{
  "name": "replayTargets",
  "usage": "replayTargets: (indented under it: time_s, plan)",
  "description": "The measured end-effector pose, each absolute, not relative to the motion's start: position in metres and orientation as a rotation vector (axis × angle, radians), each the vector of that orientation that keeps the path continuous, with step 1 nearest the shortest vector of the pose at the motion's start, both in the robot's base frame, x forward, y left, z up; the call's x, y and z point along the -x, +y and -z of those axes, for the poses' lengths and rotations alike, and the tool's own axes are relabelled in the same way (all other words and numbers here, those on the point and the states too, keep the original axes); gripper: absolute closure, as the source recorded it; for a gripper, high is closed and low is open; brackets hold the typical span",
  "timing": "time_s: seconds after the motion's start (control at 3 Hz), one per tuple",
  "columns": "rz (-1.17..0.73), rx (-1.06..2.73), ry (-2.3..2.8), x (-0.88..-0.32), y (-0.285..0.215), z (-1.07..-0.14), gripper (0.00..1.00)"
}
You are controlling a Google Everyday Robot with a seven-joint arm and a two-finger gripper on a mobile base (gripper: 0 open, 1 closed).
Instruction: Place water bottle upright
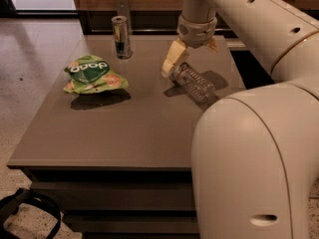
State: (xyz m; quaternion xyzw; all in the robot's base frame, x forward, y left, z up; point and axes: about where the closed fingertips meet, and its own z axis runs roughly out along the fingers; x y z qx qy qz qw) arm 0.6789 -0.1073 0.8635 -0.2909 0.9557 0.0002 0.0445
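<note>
Hanging the pincer (189,59), spread wide, over the bottle (197,83) lying on the bench (99,133), to grab and stand it up.

Grey worktop (124,133), bottle (195,82) lying on its side near the right edge, gripper (191,58) low over its far end with fingers spread, upright can (120,36) behind, green snack bag (92,74) left.

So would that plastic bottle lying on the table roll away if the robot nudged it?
Probably: the water bottle lies on its round side on the smooth table, so a nudge could roll it. It looks clear and empty, so it is likely light and squashy. The gripper hovers above its neck end.
</note>
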Motion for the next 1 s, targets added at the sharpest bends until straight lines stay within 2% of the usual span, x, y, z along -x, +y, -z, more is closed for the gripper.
replayTargets:
  time_s: [1.0]
  plan:
    - [-0.068, 0.949, 2.952, -0.680, -0.100, -0.838, 0.00]
